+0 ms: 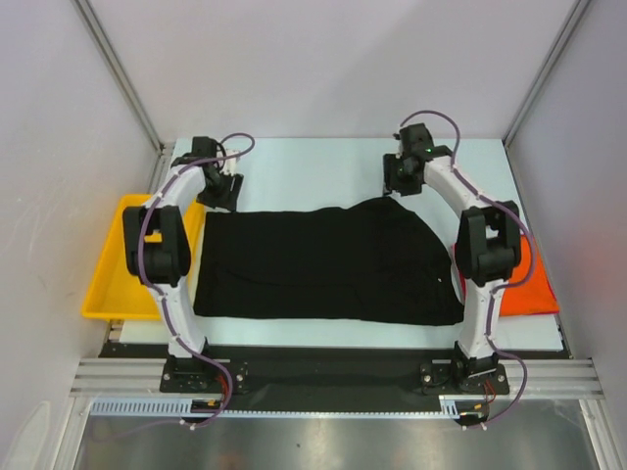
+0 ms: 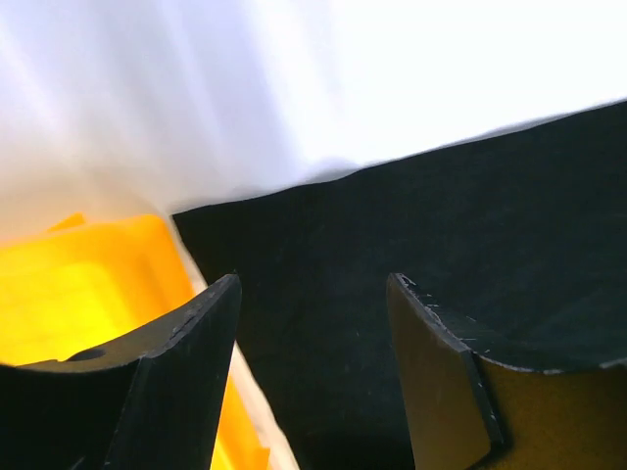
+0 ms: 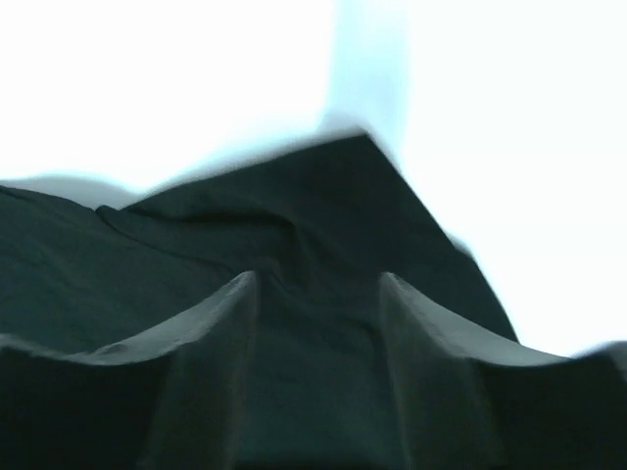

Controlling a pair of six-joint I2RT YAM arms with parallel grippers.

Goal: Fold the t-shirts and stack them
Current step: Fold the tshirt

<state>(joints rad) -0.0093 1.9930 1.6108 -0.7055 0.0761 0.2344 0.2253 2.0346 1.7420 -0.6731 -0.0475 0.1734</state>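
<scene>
One big black t-shirt (image 1: 323,264) lies spread out in the middle of the counter (image 1: 294,166). Its far left corner sits just under the left gripper (image 2: 313,284), whose fingers are spread apart. Its far right part comes to a point under the right gripper (image 3: 318,279), and those fingers are apart too. An orange-red t-shirt (image 1: 534,279) lies by the right edge.

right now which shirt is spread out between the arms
The black shirt, spread across the middle; the orange shirt lies off at the right edge.
</scene>
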